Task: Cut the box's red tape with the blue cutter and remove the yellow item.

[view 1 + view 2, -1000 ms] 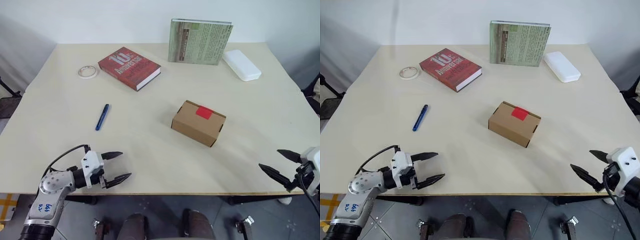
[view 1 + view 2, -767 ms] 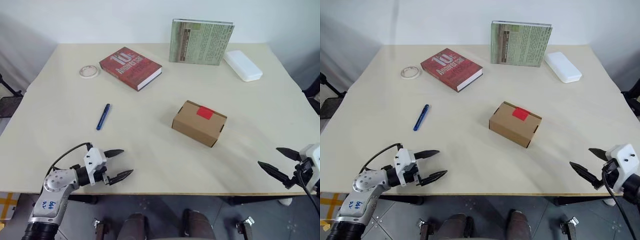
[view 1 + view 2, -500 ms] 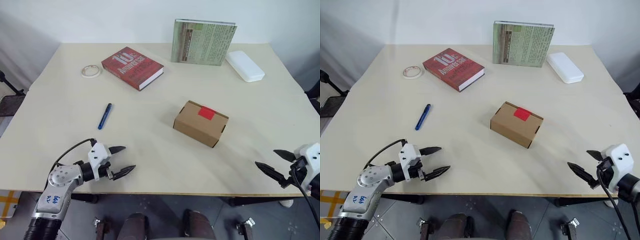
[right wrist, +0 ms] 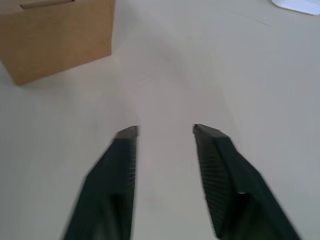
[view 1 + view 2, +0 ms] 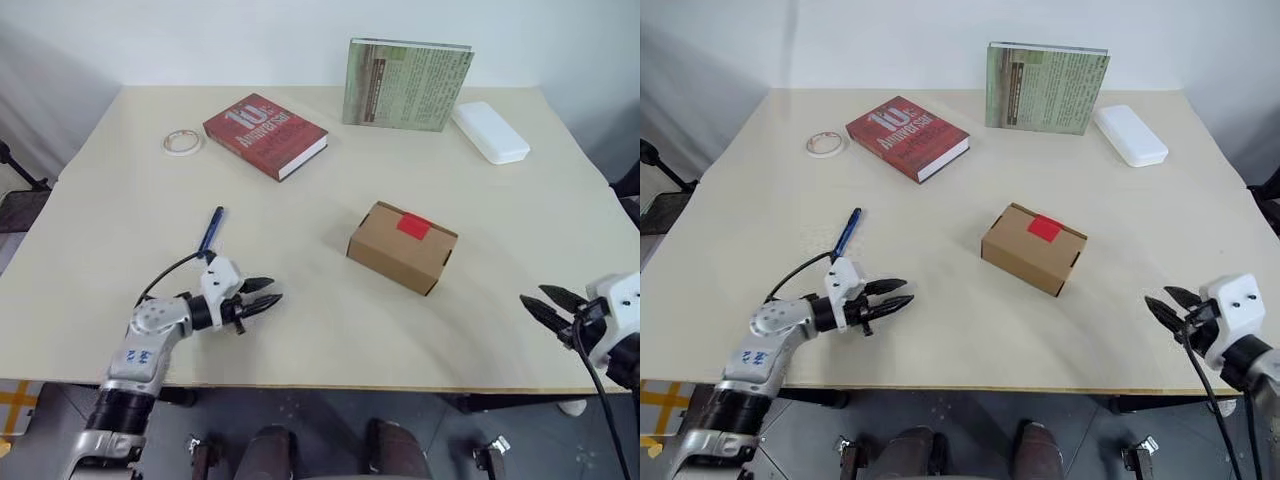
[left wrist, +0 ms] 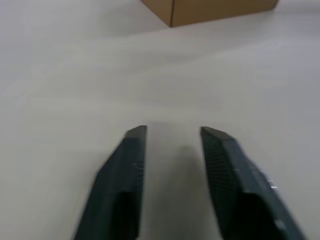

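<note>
Table [image 5: 120,200]: pale tabletop bearing everything; both grippers hang low over its near edge.
Green book [image 5: 405,84]: stands upright at the far edge, well beyond both grippers.
Red book [image 5: 264,135]: lies flat, far ahead of the left gripper, next to the tape roll.
White case [image 5: 489,131]: flat, at the far right, well ahead of the right gripper.
Box [image 5: 401,246]: shut carton lying about midway between the two grippers and farther up the table than both; ahead and to the right of the left gripper, ahead and to the left of the right one. A corner of it shows beyond the fingers in each wrist view.
Left gripper [image 5: 265,296]: over the near left part of the table, tips aimed toward the box; fingers [image 6: 125,170] a narrow gap apart, nothing between them.
Right gripper [image 5: 1169,304]: at the near right edge, well apart from the box; fingers [image 4: 220,165] likewise parted by a small gap, holding nothing.
Blue cutter [image 5: 847,232]: lies flat just ahead and to the left of the left gripper, near its wrist, untouched.
Tape roll [image 5: 181,143]: white ring, far ahead and left of the left gripper.
Red tape [image 5: 413,225]: small square on the box's top, across the flap seam, intact.
</note>
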You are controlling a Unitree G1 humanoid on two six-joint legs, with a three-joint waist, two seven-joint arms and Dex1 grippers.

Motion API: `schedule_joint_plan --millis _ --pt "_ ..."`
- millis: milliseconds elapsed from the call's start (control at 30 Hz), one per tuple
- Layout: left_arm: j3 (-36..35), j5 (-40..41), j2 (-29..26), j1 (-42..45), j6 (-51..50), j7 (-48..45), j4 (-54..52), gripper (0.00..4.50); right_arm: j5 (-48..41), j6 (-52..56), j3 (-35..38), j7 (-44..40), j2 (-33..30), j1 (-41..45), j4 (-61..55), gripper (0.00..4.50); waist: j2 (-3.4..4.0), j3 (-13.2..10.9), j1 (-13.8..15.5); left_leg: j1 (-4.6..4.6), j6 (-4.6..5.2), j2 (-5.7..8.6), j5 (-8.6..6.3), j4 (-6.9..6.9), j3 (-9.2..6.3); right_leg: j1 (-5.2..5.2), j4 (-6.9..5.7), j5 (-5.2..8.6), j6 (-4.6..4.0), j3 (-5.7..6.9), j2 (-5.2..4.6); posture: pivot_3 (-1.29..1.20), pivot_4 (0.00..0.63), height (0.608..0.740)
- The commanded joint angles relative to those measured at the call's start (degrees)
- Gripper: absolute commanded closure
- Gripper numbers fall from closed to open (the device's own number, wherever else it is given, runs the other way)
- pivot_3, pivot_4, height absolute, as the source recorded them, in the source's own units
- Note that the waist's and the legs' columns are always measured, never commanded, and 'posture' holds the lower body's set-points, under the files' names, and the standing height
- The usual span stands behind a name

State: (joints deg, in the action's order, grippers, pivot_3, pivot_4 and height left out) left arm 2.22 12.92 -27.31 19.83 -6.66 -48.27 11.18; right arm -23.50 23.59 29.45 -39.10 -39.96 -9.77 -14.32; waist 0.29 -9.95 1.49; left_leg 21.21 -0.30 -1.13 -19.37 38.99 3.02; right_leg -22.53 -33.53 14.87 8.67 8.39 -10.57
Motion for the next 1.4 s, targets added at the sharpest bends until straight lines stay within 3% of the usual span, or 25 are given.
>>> schedule_joint_plan --millis 33,67,233,533,767,967,1200,1400 --pt "0.98 -2.41 1.73 2.79 2.35 2.13 3.55 4.09 1.11 1.64 -0.64 4.00 0.70 0.97 -2.64 4.12 0.00 0.00 -0.03 0.00 0.00 0.00 0.00 0.00 0.01 0.00 0.00 0.00 0.00 0.00 0.00 0.00 0.150 0.740" --pt "1.09 -2.72 2.33 3.47 2.95 2.40 4.44 4.43 1.48 2.07 -1.00 4.95 0.83 1.14 -2.90 4.50 0.00 0.00 -0.04 0.00 0.00 0.00 0.00 -0.01 0.01 -0.01 0.01 -0.01 0.01 0.00 0.00 0.00 0.150 0.740" --pt "4.52 -5.05 9.74 10.29 8.35 1.90 13.28 4.47 5.80 3.00 -8.09 11.13 3.90 6.77 -2.77 4.50 0.00 0.00 0.11 0.03 0.06 0.06 0.04 0.09 0.02 0.04 0.03 -0.02 0.02 -0.03 -0.02 0.00 0.150 0.740" --pt "6.32 -9.13 17.51 26.11 19.21 0.99 36.06 4.47 6.60 8.25 -18.60 10.49 4.37 16.25 -2.62 4.50 -0.08 -0.04 -0.11 0.04 0.06 0.07 0.04 0.09 0.04 0.01 0.03 -0.03 0.04 -0.04 -0.01 0.00 0.150 0.740" --pt "2.97 -9.91 21.57 39.57 22.12 4.87 53.96 4.47 7.24 9.56 -25.31 9.30 5.42 19.44 -3.49 4.50 -0.29 -0.17 -0.06 0.21 0.12 0.09 -0.01 0.08 0.03 -0.10 0.10 -0.06 0.10 -0.01 -0.01 0.00 0.150 0.740" --pt "1.22 -10.56 21.60 43.85 20.48 6.28 58.73 4.47 7.37 10.31 -25.53 11.32 6.93 19.13 -5.25 4.50 -0.35 -0.20 -0.14 0.30 0.15 0.11 -0.03 0.05 0.03 -0.16 0.14 -0.11 0.20 0.00 -0.02 0.00 0.150 0.740" --pt "-2.07 -8.97 16.53 42.23 17.91 2.37 56.20 4.47 7.21 11.07 -21.60 14.41 6.96 13.23 -10.80 4.50 -0.38 -0.22 -0.17 0.30 0.14 0.10 -0.03 0.05 0.04 -0.19 0.13 -0.11 0.20 0.00 -0.02 0.00 0.150 0.740" --pt "-4.95 -8.78 13.48 43.73 16.49 5.73 56.76 4.47 6.87 11.97 -20.32 15.36 7.23 11.92 -12.18 4.50 -0.38 -0.22 -0.11 0.30 0.14 0.10 -0.03 0.06 0.03 -0.19 0.11 -0.11 0.20 0.00 -0.02 0.00 0.150 0.740"
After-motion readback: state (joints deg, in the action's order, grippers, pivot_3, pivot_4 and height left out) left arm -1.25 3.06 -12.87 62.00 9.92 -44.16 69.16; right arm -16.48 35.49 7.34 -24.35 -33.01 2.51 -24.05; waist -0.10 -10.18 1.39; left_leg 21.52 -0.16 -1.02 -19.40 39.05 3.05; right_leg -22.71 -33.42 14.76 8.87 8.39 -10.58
